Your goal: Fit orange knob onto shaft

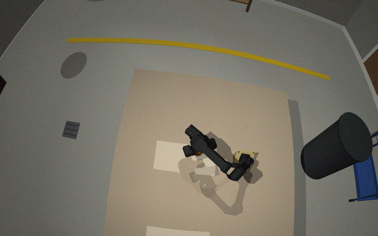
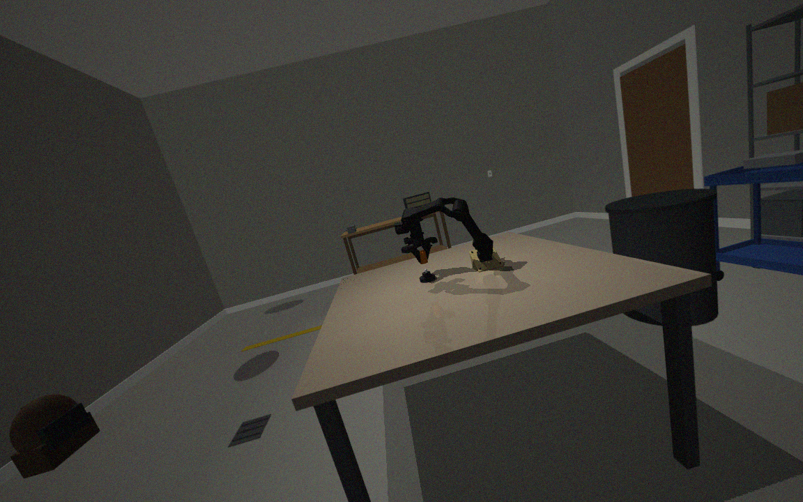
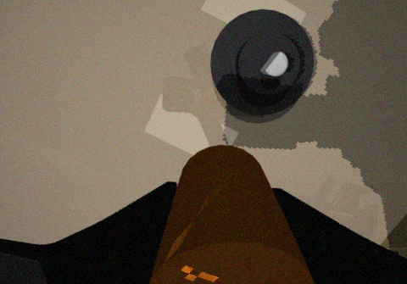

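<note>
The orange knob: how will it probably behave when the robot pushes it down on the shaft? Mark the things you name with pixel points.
The orange knob [image 2: 423,256] [image 3: 225,199] looks rigid, so it will probably not bend between the fingers. Its sides look smooth, so it may slip or twist in the gripper [image 2: 422,256] [image 3: 224,216] under a hard push. On the D-shaped shaft [image 3: 277,64], it would likely jam if the flats disagree.

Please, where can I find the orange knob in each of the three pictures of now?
Top: only a sliver of the orange knob shows, just below centre, beside the black arm.
Exterior: small, near the middle, held above the round pedestal.
Wrist: large, at the bottom centre, between the dark fingers.
Shared landmark: the pale tabletop, under the knob in every view.
</note>
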{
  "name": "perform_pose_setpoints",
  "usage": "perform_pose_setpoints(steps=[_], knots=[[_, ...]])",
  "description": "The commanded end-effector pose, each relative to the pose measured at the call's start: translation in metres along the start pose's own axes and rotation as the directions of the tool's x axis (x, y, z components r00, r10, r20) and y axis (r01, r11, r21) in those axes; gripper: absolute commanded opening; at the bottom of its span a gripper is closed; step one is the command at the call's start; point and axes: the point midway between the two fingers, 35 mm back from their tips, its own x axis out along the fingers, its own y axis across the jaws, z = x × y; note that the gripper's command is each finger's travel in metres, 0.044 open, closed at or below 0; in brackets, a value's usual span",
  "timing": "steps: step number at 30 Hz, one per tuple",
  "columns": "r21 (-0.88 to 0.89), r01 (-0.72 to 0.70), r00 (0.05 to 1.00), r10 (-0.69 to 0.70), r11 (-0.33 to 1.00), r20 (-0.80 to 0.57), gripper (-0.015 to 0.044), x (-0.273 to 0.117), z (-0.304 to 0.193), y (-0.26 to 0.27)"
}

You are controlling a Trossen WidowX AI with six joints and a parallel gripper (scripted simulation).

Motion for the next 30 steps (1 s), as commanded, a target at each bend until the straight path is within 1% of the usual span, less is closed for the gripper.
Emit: perform_pose_setpoints(steps=[1,18,24,30], knots=[[-0.003,0.0,1.0,0.0,1.0,0.005,0.0,0.005,0.014,-0.007],[-0.004,0.0,1.0,0.0,1.0,0.005,0.0,0.026,0.057,-0.031],[-0.003,0.0,1.0,0.0,1.0,0.005,0.0,0.028,0.057,-0.031],[-0.001,-0.001,1.0,0.001,1.0,0.005,0.0,0.042,0.058,-0.031]])
